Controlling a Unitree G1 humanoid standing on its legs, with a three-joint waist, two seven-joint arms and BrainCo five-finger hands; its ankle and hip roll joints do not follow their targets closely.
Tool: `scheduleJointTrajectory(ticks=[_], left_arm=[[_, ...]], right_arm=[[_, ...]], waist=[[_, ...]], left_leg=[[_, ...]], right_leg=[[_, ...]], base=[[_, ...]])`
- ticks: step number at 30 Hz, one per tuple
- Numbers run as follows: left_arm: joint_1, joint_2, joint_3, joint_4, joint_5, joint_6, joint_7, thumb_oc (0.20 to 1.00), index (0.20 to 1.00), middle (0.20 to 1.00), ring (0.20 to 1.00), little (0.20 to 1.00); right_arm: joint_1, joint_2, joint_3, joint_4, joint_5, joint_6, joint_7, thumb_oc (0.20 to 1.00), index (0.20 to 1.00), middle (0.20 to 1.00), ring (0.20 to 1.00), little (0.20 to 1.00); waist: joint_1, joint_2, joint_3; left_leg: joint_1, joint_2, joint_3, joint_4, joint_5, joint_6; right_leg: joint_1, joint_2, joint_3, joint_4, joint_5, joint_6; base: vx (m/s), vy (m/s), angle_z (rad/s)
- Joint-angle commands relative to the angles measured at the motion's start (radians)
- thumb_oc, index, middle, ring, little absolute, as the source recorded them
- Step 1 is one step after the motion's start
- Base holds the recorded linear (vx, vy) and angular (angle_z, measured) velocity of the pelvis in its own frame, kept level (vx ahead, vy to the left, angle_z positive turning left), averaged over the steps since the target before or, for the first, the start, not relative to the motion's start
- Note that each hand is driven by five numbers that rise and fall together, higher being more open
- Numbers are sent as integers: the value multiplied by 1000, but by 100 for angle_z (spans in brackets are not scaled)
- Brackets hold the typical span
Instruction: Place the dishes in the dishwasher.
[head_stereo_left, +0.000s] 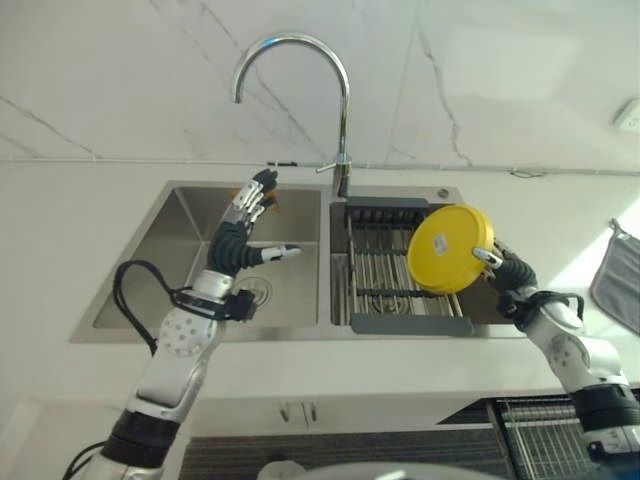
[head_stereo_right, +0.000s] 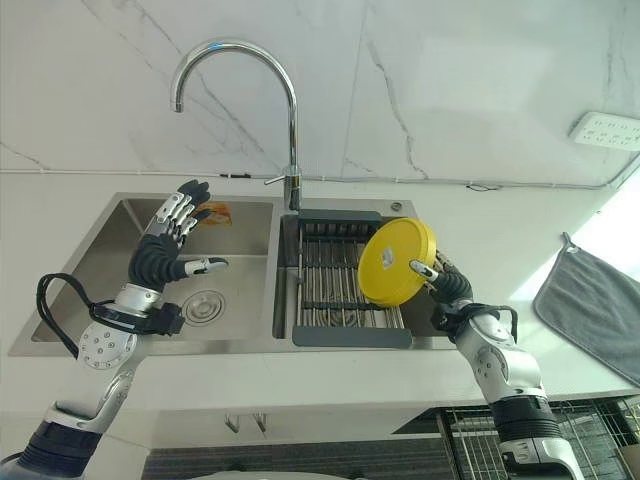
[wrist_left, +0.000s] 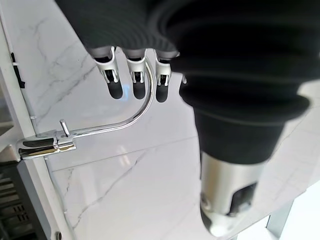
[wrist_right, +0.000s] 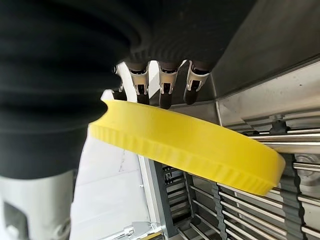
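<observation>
One yellow plate (head_stereo_left: 451, 249) is up on edge above the drying rack (head_stereo_left: 400, 275) in the right sink basin, with the right hand at its rim, fingers and thumb open around it. Over the left basin (head_stereo_left: 190, 260) the left hand (head_stereo_left: 243, 232) hovers, fingers spread and empty, below the faucet (head_stereo_left: 300, 90).

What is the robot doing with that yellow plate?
The robot's right hand is open around the edge of a yellow plate, tilted up above the drying rack in the right half of the sink. Its left hand is open and holds nothing, raised over the left basin near the tap. A grey cloth lies on the counter to the right.
</observation>
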Motion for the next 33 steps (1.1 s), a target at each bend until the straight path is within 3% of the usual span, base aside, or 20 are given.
scheduleJointTrajectory(ticks=[1,17,33], left_arm=[[-96,28,-39,10,18,-39,9,1000,1000,1000,1000,1000],[-116,41,-54,18,9,-26,18,1000,1000,1000,1000,1000],[-123,52,-66,24,3,-20,18,1000,1000,1000,1000,1000]], right_arm=[[-126,-69,-6,30,35,-36,-5,1000,1000,1000,1000,1000],[-191,-98,20,130,35,-30,-14,1000,1000,1000,1000,1000],[-249,-136,60,184,-64,-35,6,1000,1000,1000,1000,1000]], waist=[[30,17,1],[44,17,5],[53,21,5]], left_leg=[[47,-10,1,0,-97,21],[48,-11,-8,0,-95,19],[50,-16,-18,0,-94,18]], right_leg=[[54,-12,-39,8,-74,21],[61,-11,-48,8,-76,19],[67,-10,-55,8,-79,16]], base=[[-6,2,5],[0,0,0],[3,0,2]])
